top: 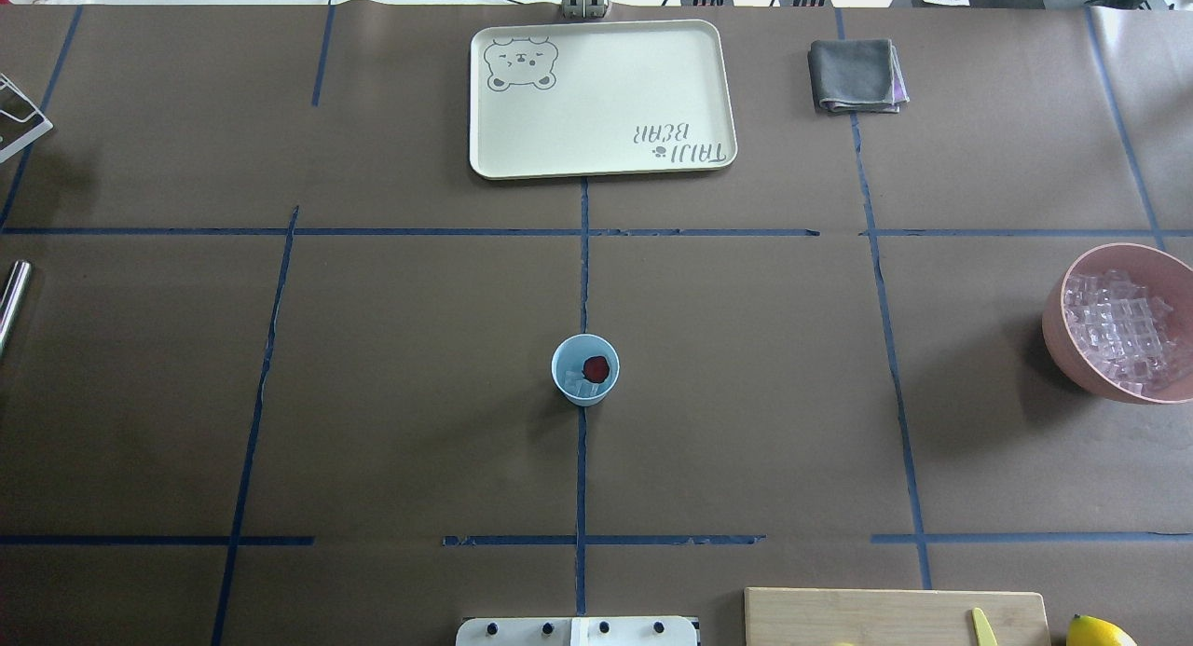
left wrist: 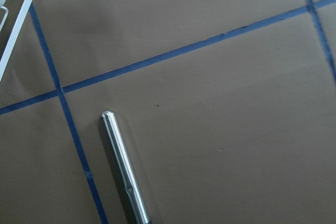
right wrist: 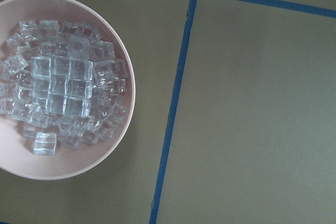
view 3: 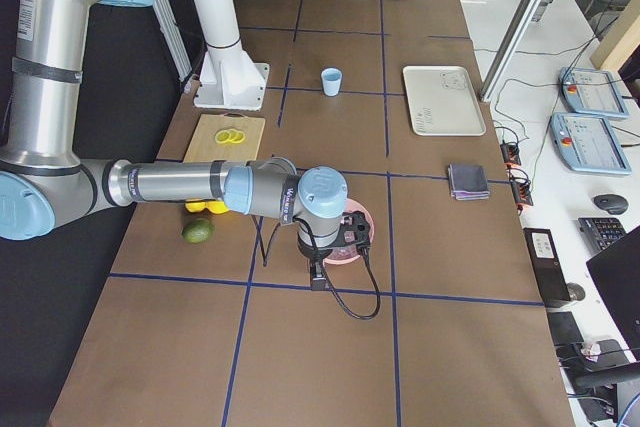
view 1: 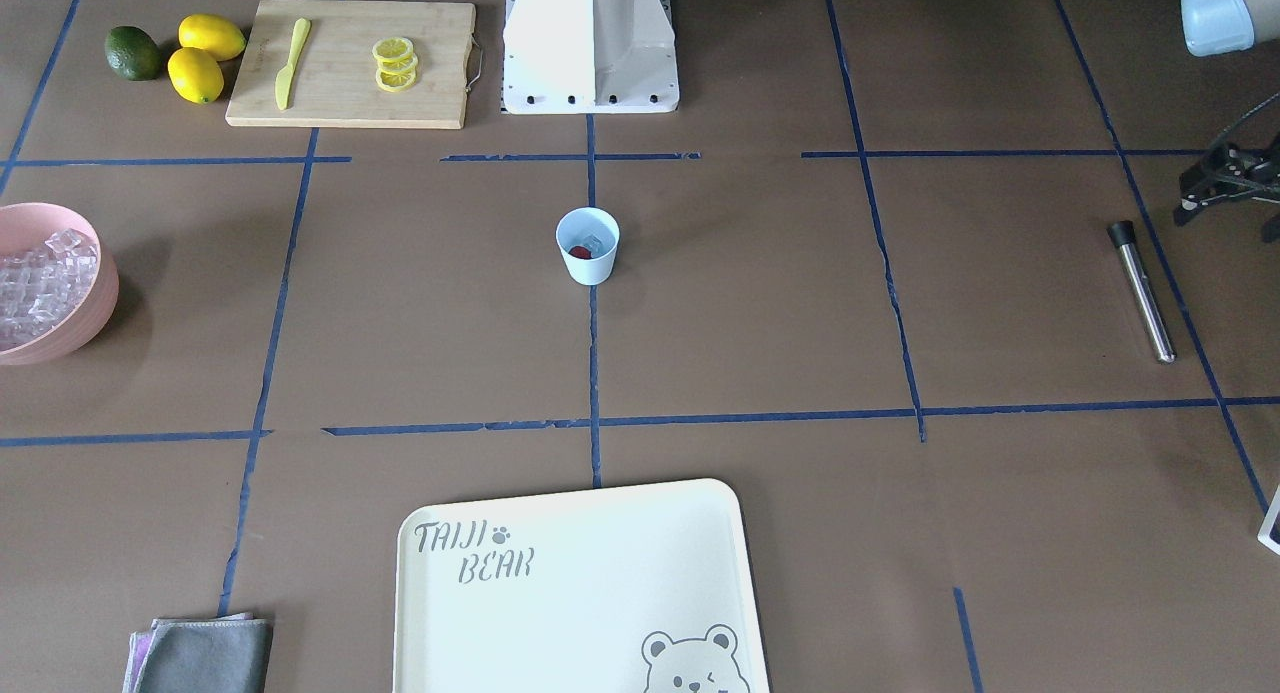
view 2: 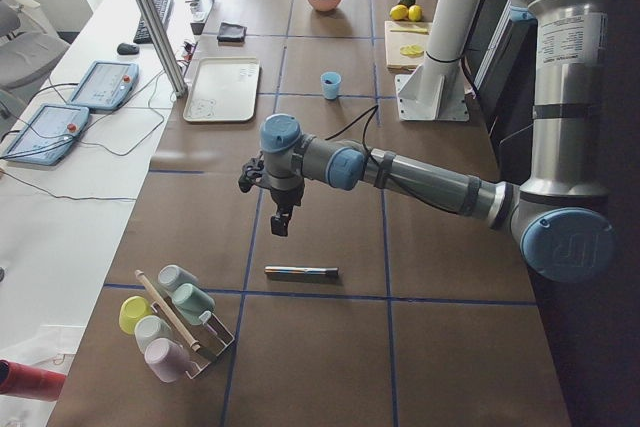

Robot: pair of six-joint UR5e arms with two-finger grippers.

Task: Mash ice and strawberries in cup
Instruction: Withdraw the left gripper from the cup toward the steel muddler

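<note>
Hovering near a steel muddler (view 1: 1141,293) at the left edge of the table (top: 419,441), the left gripper (view 2: 281,226) has its jaws wide open; mid-table, the light-blue cup (top: 585,370) holds a strawberry (top: 596,367) and ice (top: 574,382); at the right edge, the right gripper (view 3: 320,275), jaws likewise open, hangs over a pink bowl (top: 1053,332) of ice cubes (right wrist: 58,82).

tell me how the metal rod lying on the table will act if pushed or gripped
The metal rod is round and lies flat, so a sideways push would probably roll it. Its polished surface looks slippery to grip. It seems stiff, likely solid.
</note>
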